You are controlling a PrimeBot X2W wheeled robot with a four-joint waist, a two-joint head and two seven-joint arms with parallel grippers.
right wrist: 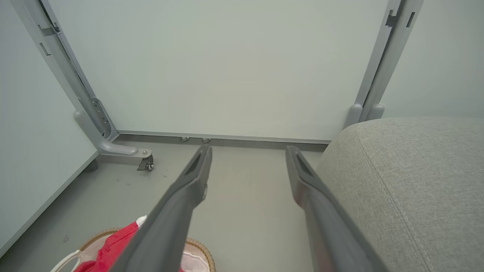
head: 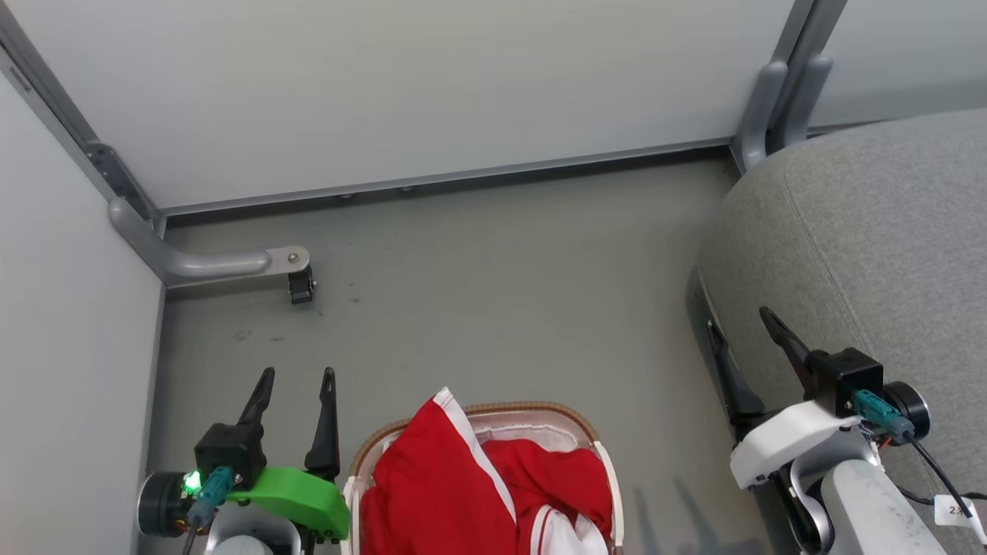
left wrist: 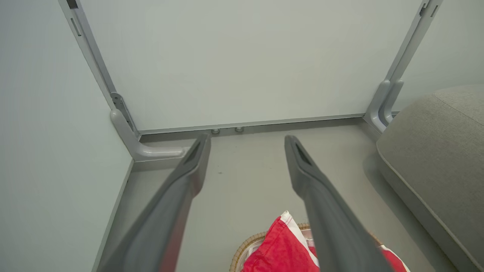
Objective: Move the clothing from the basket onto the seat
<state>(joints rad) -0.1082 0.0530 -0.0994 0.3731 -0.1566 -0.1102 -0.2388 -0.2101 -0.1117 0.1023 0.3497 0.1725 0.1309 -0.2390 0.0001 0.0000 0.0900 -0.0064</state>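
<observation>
Clothing (head: 447, 478) heaped in basket (head: 532, 406), near centre — seat (head: 887, 231) at right. Left gripper (head: 299, 371), right gripper (head: 736, 317) spread, empty. Risk of snagging liner (head: 524, 430) too — dragging basket along.

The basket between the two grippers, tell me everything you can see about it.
The small oval white basket has a brown woven rim and a white cloth liner. It stands upright on the grey floor, cut off by the head view's bottom edge. Bright red clothing with white stripes fills it, one fold peaking above the rim. Nothing else touches it.
</observation>
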